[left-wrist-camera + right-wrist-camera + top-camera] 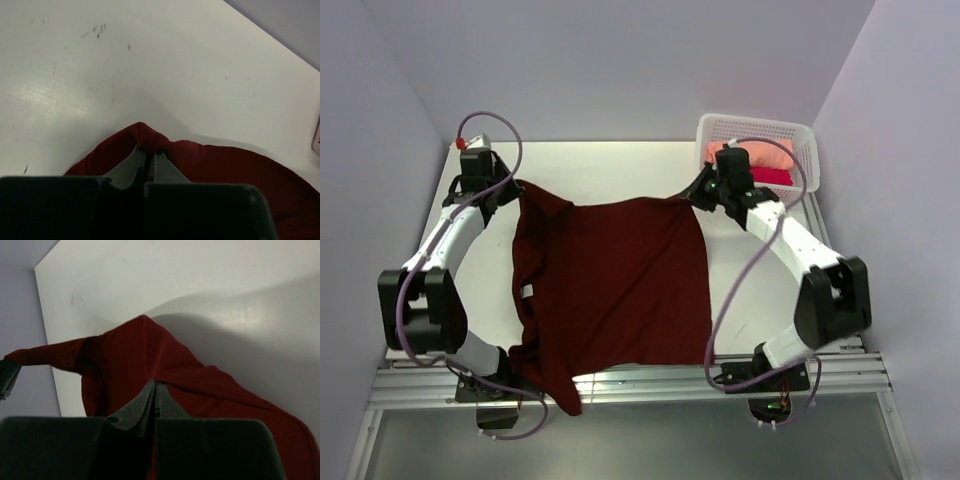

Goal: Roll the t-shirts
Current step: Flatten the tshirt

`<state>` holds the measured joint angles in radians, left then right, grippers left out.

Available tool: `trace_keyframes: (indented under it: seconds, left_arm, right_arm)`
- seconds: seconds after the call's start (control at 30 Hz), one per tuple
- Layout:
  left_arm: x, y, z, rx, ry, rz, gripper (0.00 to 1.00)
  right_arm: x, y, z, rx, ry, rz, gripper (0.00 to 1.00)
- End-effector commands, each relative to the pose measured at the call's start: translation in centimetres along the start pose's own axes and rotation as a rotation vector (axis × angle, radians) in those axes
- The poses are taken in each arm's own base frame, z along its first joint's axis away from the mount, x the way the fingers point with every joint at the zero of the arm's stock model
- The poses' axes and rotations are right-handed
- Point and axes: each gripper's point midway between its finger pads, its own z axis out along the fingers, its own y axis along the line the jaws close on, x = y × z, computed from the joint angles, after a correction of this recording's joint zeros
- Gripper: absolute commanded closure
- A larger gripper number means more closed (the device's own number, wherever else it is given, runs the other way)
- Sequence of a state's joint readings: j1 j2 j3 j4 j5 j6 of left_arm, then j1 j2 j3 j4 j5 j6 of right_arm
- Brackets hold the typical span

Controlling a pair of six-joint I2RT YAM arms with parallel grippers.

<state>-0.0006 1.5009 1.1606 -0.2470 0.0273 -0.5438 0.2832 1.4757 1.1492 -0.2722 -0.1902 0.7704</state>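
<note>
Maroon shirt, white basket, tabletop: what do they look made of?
The maroon t-shirt: soft matte knit cloth, probably cotton; it drapes, creases and hangs over the table's near edge.
The basket: white plastic by the look; thin lattice walls.
The tabletop: hard, smooth white board, perhaps laminate; soft glare and fine scuffs in the left wrist view.

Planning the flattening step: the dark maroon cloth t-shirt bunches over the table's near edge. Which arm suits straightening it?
Probably left: the dark maroon cloth t-shirt droops off the near edge on that arm's side. Both the left gripper and right gripper pinch far corners, so it must release first.
</note>
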Motion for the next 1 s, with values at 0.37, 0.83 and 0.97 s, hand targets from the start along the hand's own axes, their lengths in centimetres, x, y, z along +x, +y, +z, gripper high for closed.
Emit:
trace_keyframes:
  seconds: [0.37,0.83,0.97]
  left_arm:
    - [-9.6,-6.0,16.8,0.09,-0.059,0.008,0.3]
    - [-8.0,-4.0,6.1,-0.042,-0.089,0.035,0.09]
    - [-3.8,-3.4,5.0,-0.108,-0.031,0.091,0.17]
  right_arm:
    - [-16.8,2.1,15.2,0.016,-0.217,0.127,0.41]
    - [-11.9,0.8,5.6,0.036,-0.214,-0.034,0.25]
    - [-7.8,-3.4,3.7,0.131,-0.171,-0.054,0.42]
